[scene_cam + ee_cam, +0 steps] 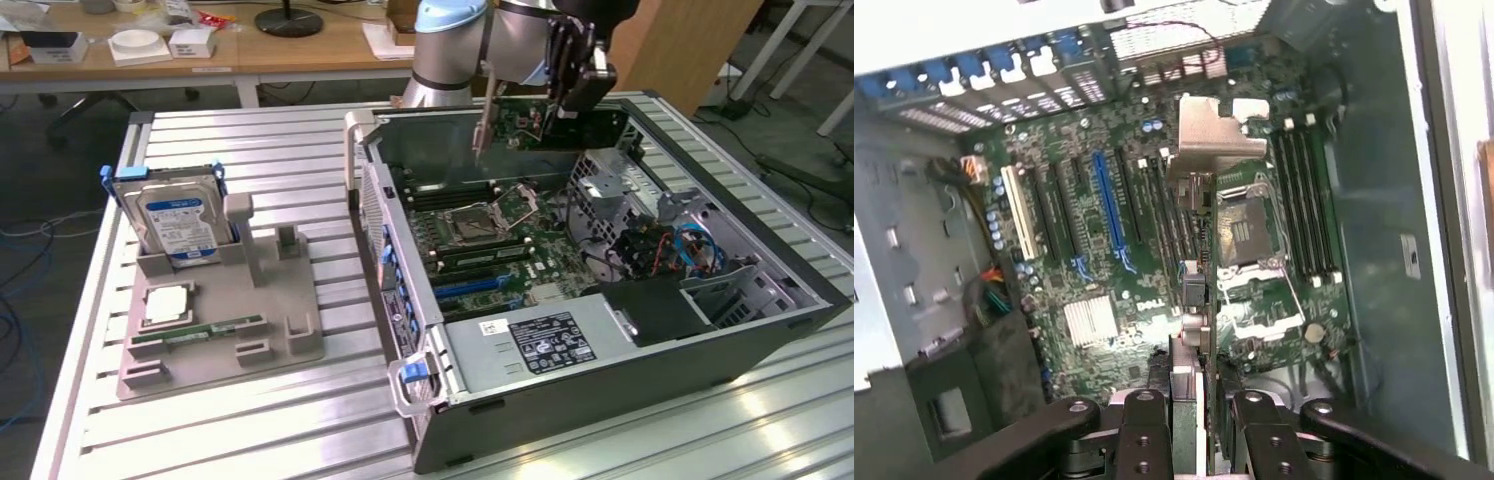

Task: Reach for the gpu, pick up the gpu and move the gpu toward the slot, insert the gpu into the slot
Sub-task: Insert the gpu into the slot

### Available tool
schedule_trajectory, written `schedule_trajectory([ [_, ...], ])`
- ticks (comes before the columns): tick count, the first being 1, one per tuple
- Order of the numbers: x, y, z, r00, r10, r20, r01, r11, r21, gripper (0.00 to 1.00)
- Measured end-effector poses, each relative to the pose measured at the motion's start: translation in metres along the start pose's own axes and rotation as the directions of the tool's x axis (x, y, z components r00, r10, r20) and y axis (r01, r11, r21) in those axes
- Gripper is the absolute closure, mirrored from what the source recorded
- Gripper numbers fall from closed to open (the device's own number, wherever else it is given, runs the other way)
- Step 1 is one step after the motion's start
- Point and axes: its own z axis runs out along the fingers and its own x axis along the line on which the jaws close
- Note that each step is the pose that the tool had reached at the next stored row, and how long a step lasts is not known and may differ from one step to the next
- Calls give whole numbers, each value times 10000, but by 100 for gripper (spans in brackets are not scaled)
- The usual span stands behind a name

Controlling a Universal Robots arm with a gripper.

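Metal bracket [482, 128]: pale strip at the end of the gpu [554, 127] toward the exterior view's left; in the wrist view it appeared as a bright plate [1219, 130] with the card [1199, 290] edge-on behind it.
Gripper [577, 100]: narrowed onto the gpu's upper edge, pinching the card between its fingers; nothing else in the grasp.
Gpu, position: in the air above the open computer case [747, 330], near the case's far end and clear of the motherboard [534, 250]. The card hung on edge directly below the gripper.
Step in hand: judged to be the carry toward the slot. Pick-up was done; insertion had not begun (no contact with the board could be seen).
Gpu against board, wrist view: the card's edge lay over the strip between the black slots and the CPU socket [1249, 235]. The blue slot [1109, 205] stood apart, off to one side of it (which slot was the target could not be told).
What the move calls for: in my judgement, the card's lower edge parallel to the slot's length and squarely over it, with the bracket facing the case's rear wall. Little room for tilt.
Bench: hard drive [174, 215] and memory stick [200, 330] sat in the grey holder [267, 300], well apart from the case.
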Motion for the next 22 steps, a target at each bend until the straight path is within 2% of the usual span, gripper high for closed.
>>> schedule_trajectory([
  [5,0,0,4,9964,-851,45,851,9964,-16,71],
  [10,0,-1,8,9866,-1627,88,1627,9867,-28,71],
  [19,1,4,8,9861,-1661,91,1661,9861,-28,71],
  [20,1,3,7,9860,-1664,90,1664,9860,-54,71],
  [22,1,6,15,9861,-1658,83,1659,9860,-180,71],
])
